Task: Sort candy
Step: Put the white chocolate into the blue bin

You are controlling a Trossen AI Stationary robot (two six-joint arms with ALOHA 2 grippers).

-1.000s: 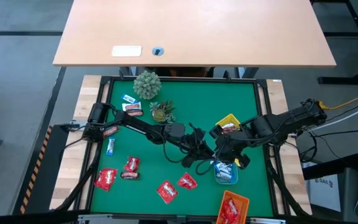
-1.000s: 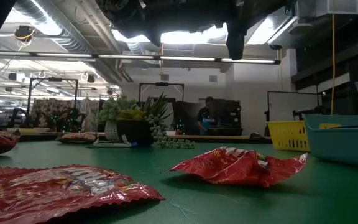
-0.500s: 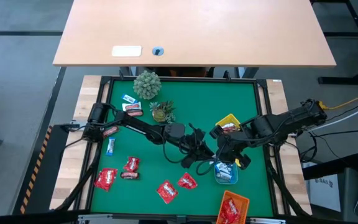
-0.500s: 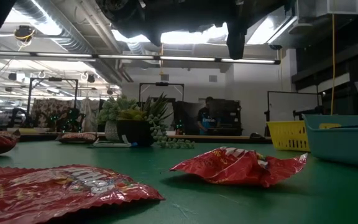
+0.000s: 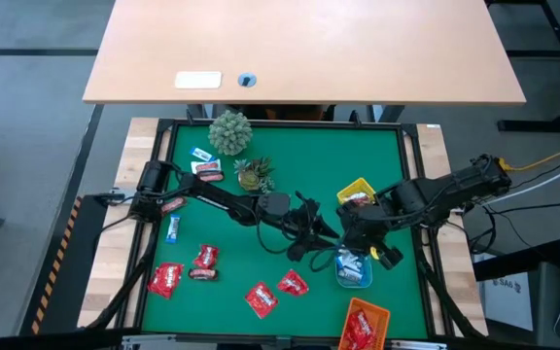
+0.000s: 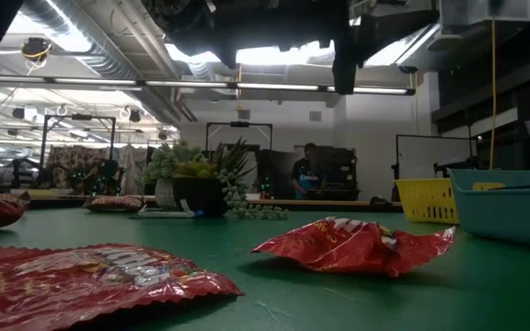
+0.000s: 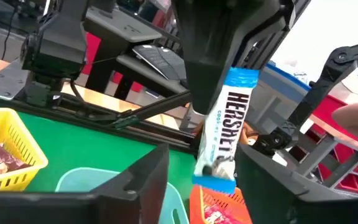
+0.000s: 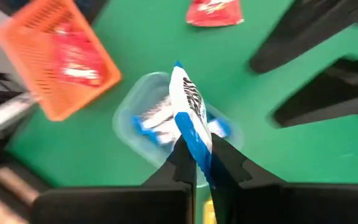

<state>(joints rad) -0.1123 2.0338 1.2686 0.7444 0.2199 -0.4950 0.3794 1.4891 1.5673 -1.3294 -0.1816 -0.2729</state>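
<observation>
Overhead, high view: both dark arms meet over the green felt table point(image 5: 309, 165), near a light blue plastic tray point(image 5: 354, 271) at its right side.
Left gripper point(image 5: 327, 247): its fingers stand apart, just beside the right gripper point(image 5: 350, 247).
Loose candy: shiny red packets point(image 5: 261, 298) lie along the near side; a yellow mesh basket point(image 5: 357, 192) and an orange mesh basket point(image 5: 365, 326) hold more sweets.
Plants: two small green potted plants point(image 5: 229, 131) stand at the far side.
Low view: a crumpled red packet point(image 6: 352, 246) lies on the felt; the yellow basket point(image 6: 424, 199) and blue tray point(image 6: 507, 203) show at right; a person point(image 6: 305, 175) stands far behind.
Left wrist view: a blue-and-white wrapped Hershey's bar point(image 7: 224, 132) hangs upright from the right gripper point(image 7: 213, 167), between the left arm's own spread fingers point(image 7: 143, 182).
Right wrist view: the right gripper point(image 8: 199, 160) is clamped on the blue-and-white bar point(image 8: 190, 113), held above the blue tray point(image 8: 129, 116), where similar blue-and-white sweets point(image 8: 154, 121) already lie.
</observation>
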